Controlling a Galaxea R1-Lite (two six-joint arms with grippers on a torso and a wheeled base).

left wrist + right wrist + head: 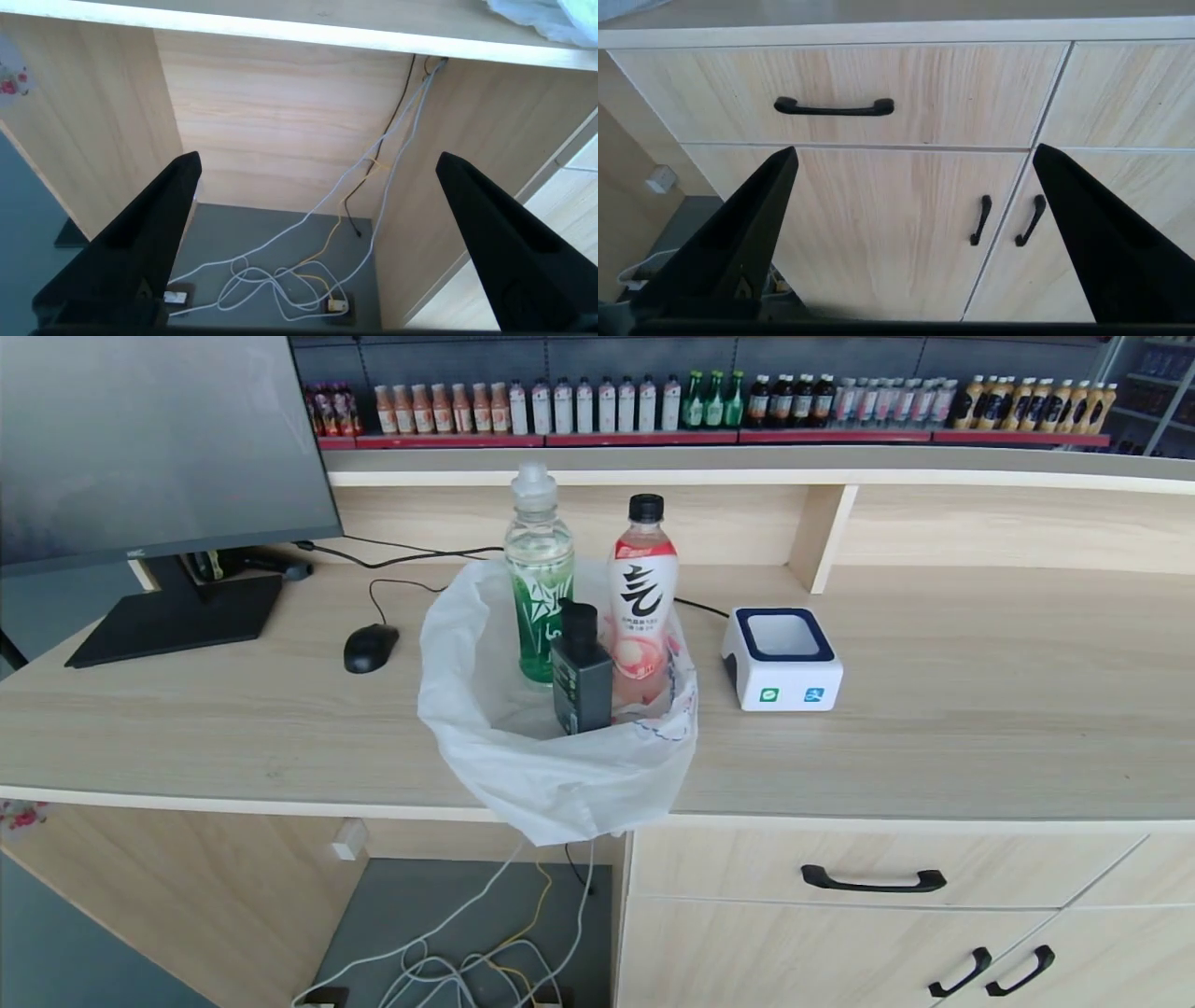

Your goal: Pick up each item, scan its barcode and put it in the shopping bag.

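three items stand in the bag (560,784), which overhangs the counter's (934,728) front edge: green bottle (539,588), pink bottle (643,588), dark flask (581,677). the scanner (780,658) sits just beside the bag, toward the right end. left gripper (318,161) and right gripper (913,151) are in front of the counter, about level with its top, jaws apart, empty. packing looks done, so best keep both arms off the bag. item bases and barcodes are hidden.

You're looking at a counter (980,709) that's showing pale wood grain, smooth and matt. The shopping bag (551,775) is reading as thin, crinkly, milky plastic. The green bottle (539,579) and pink bottle (644,597) are gleaming like clear glossy plastic, while the dark box (581,677) is looking matt. The scanner (782,663) is shining as smooth white plastic, and the mouse (371,647) is coming across as satin black plastic.
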